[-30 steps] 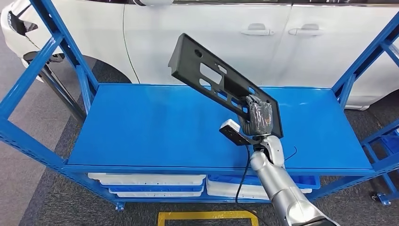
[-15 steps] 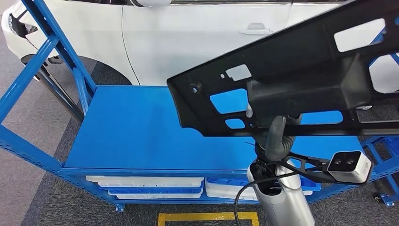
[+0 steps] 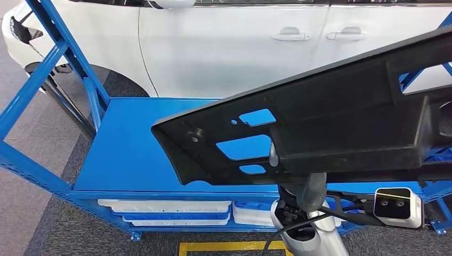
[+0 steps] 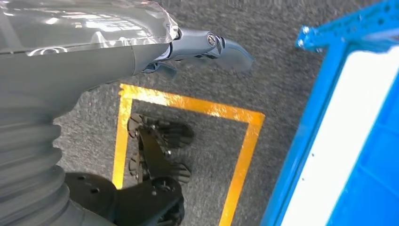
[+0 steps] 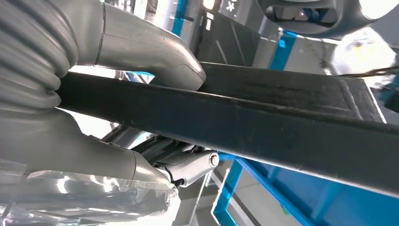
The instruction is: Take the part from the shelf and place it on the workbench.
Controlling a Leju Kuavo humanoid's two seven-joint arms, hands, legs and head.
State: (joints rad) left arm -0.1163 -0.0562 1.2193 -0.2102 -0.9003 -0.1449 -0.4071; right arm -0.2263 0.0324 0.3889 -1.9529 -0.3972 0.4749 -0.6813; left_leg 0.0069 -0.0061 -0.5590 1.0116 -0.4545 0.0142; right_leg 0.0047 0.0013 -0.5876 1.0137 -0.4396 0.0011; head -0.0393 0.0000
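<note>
Right hand (image 5: 141,117) grips black part (image 3: 330,122) above blue shelf (image 3: 138,154).

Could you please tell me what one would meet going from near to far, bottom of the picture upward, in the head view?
Yellow floor marking → white trays on the lower shelf → blue shelf top → white car. The black part, gripped by the right hand, hangs above the shelf, so it is left out of the order.

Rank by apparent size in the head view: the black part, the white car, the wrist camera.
1. Black part, though it is nearest the camera, so it looks inflated.
2. White car, partly hidden behind the part.
3. Wrist camera, clearly smallest.
</note>
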